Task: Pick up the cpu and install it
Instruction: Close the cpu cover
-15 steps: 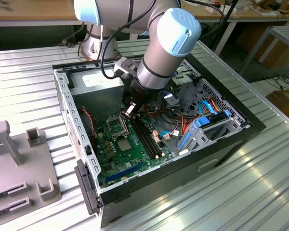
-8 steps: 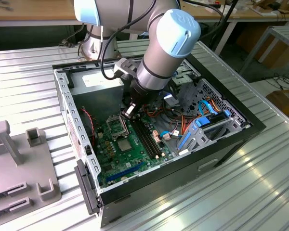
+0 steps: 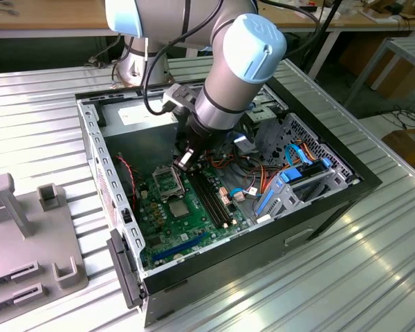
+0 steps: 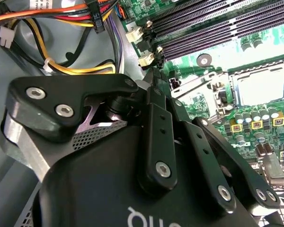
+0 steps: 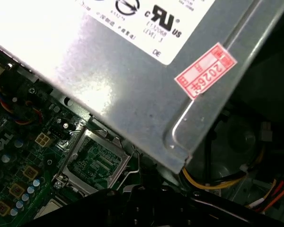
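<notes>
Case: the open computer case (image 3: 214,277) lay on the ribbed metal table (image 3: 373,277), and the arm reached down into it
Cpu: there it was, the cpu (image 3: 178,207), flat on the green board with its silver-grey top up, seated in the socket, beside its open metal frame; nothing touched it, and the second wrist view showed it too (image 4: 260,86)
Handling: by its look it was light, thin and stiff; the smooth metal top was likely slippery and the underside probably delicate
Where to hold: two opposite edges looked the safest grip, kept level, with no pressure on the flat faces
Socket: the socket (image 3: 164,181) stood with its metal frame open in the first wrist view (image 5: 95,160) and the cpu was seated in it
Gripper: the gripper (image 3: 183,160) hovered over the socket, near the cpu but apart from it; it was shut on nothing, and it had no hold of the cpu
Memory slots: the long black memory slots (image 3: 211,197) ran just to the exterior view's right of the socket
Power supply box: the grey power supply box (image 5: 132,71) sat farthest back, behind the arm
</notes>
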You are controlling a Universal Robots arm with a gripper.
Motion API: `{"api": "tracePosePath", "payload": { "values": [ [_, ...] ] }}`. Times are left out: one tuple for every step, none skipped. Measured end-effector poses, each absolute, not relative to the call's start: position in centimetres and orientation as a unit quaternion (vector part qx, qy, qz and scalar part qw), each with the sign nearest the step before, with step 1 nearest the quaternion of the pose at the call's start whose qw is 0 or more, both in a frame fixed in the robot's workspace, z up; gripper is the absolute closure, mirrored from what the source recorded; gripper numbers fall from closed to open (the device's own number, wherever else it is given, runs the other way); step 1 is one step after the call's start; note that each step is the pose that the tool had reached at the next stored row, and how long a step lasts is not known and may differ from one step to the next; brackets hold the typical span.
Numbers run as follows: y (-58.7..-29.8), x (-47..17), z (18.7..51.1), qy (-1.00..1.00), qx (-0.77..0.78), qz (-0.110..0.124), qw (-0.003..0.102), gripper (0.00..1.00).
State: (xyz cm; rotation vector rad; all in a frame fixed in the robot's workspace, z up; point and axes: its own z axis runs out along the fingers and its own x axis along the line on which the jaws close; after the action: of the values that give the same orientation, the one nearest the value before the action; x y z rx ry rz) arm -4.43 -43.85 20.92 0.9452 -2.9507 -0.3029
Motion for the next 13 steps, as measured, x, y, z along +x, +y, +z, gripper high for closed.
{"api": "tracePosePath", "payload": {
  "values": [
    [-43.84,-4.43,20.90,-0.948,0.304,-0.097,0.014,0.89],
    [-43.83,-4.43,20.89,-0.948,0.304,-0.097,0.014,0.89],
    [-43.82,-4.44,20.88,-0.948,0.304,-0.097,0.014,0.89],
    [-43.81,-4.44,20.88,-0.948,0.304,-0.098,0.014,0.89],
    [-43.81,-4.44,20.88,-0.948,0.303,-0.098,0.014,0.89],
    [-43.81,-4.44,20.88,-0.948,0.303,-0.098,0.014,0.89],
    [-43.79,-4.44,20.88,-0.948,0.303,-0.098,0.014,0.89],
    [-43.76,-4.43,20.88,-0.948,0.303,-0.099,0.014,0.89],
    [-43.72,-4.43,20.88,-0.948,0.303,-0.099,0.014,0.89],
    [-43.68,-4.44,20.88,-0.948,0.303,-0.099,0.014,0.89],
    [-43.64,-4.44,20.88,-0.948,0.303,-0.099,0.014,0.89],
    [-43.60,-4.44,20.88,-0.948,0.303,-0.099,0.014,0.89],
    [-43.58,-4.44,20.87,-0.948,0.303,-0.100,0.013,0.89]
  ]
}}
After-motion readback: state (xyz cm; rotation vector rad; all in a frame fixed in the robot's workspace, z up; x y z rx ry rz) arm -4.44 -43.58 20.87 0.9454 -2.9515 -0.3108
